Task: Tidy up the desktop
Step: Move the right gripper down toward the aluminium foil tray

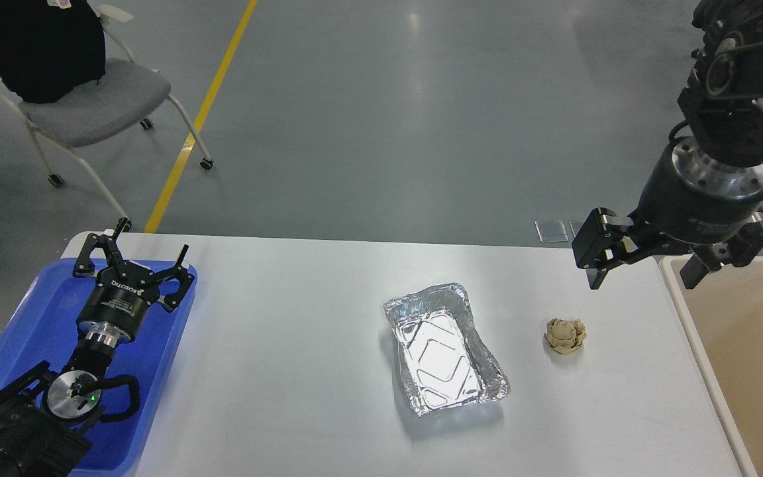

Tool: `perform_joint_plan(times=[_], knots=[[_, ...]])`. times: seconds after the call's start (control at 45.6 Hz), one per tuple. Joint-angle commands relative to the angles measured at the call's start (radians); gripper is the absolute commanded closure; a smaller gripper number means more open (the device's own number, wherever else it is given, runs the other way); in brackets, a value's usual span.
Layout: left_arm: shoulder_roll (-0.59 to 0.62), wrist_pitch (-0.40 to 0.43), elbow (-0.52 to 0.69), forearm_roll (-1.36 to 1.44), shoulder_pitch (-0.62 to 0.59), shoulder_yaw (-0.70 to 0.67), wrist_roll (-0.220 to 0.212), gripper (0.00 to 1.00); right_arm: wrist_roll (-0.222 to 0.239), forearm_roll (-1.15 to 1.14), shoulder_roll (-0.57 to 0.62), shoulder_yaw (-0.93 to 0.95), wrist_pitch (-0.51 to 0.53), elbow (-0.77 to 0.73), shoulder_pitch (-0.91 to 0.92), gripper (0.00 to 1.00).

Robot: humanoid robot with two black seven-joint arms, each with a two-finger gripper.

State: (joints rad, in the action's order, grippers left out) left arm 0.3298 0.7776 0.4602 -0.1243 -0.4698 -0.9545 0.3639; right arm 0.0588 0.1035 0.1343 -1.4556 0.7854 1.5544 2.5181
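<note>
The white desktop fills the lower part of the head view. An empty foil tray lies near its middle. A crumpled brown paper ball rests to the right of it. My left gripper hangs open over the far end of the blue tray, holding nothing. My right gripper is open above the desktop's right edge, up and to the right of the paper ball, with nothing between its fingers.
A blue plastic tray sits on the desktop's left end under my left arm. A beige bin stands beside the right edge. A grey wheeled chair is on the floor beyond the far left corner.
</note>
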Motion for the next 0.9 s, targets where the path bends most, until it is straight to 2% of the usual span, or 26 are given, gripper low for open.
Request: perform_joint_plan(times=[0.0, 0.307, 0.68, 0.877], knots=[[0.0, 0.0, 0.0, 0.0, 0.0, 0.0, 0.0, 0.01, 0.001, -0.002, -0.002, 0.001, 0.0, -0.004, -0.002, 0.0], [0.0, 0.0, 0.0, 0.0, -0.001, 0.0, 0.0, 0.01, -0.001, -0.004, -0.005, 0.027, 0.0, -0.03, -0.047, 0.0], [0.0, 0.0, 0.0, 0.0, -0.001, 0.0, 0.0, 0.01, 0.001, -0.002, -0.091, 0.118, -0.008, -0.186, -0.183, 0.0], [0.0, 0.0, 0.0, 0.0, -0.001, 0.0, 0.0, 0.01, -0.001, 0.004, -0.134, 0.153, -0.048, -0.298, -0.283, 0.0]])
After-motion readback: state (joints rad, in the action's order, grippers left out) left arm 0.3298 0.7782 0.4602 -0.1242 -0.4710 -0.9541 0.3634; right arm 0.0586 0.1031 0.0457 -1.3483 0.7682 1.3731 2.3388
